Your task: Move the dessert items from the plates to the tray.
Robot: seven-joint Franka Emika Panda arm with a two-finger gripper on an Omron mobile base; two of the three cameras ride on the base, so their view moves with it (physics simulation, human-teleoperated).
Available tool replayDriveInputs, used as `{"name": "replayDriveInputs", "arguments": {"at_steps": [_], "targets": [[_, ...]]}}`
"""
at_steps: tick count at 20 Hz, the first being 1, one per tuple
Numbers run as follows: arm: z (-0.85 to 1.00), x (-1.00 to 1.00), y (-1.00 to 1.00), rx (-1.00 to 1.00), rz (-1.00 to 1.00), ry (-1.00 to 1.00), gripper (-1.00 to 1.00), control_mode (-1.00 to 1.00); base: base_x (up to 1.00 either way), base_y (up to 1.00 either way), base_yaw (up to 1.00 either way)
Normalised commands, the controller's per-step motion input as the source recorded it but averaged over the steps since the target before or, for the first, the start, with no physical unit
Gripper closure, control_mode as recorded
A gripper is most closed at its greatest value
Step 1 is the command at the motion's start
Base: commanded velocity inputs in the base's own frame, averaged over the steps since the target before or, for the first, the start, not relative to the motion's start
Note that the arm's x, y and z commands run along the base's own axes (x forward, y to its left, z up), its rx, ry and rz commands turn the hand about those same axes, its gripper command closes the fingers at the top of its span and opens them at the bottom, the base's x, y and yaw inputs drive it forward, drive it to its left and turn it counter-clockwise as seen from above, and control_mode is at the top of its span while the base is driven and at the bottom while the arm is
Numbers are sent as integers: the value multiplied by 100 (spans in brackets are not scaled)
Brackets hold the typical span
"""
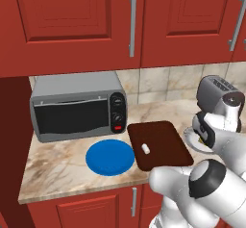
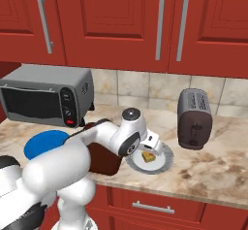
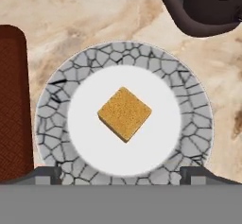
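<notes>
Hand view showed the gripper (image 3: 121, 173) spread wide and empty above the tan cube (image 3: 125, 113), which sat centred on the pale plate (image 3: 191, 100). Because the cube lay diamond-wise to the fingers, closing could pinch its corners and spin it out. The white piece (image 1: 145, 148) already lay on the tray (image 1: 166, 138).

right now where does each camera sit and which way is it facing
Left base view: behind the arm's left, facing forward and down at the round blue plate and dark reddish-brown tray holding a white cylinder; white arm lower right.
Right base view: behind its right, same counter; arm lower left, over the tray.
Hand view: straight down on the tan cube on the grey-white plate; fingertips at bottom.
Shared: the cube and its plate show in right base and hand views.
</notes>
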Motion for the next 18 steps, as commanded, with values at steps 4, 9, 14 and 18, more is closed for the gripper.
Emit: {"name": "replayDriveInputs", "arguments": {"at_steps": [4, 9, 14, 18], "targets": [[-3, -9, -56, 0, 20, -1, -100, -100, 0, 0, 0], [-3, 16, -16, -1, 23, 4, -100, -100, 0, 0, 0], [-3, 1, -3, -7, 27, 6, -100, -100, 0, 0, 0], [-1, 1, 0, -11, 17, 11, -100, -100, 0, 0, 0]]}}
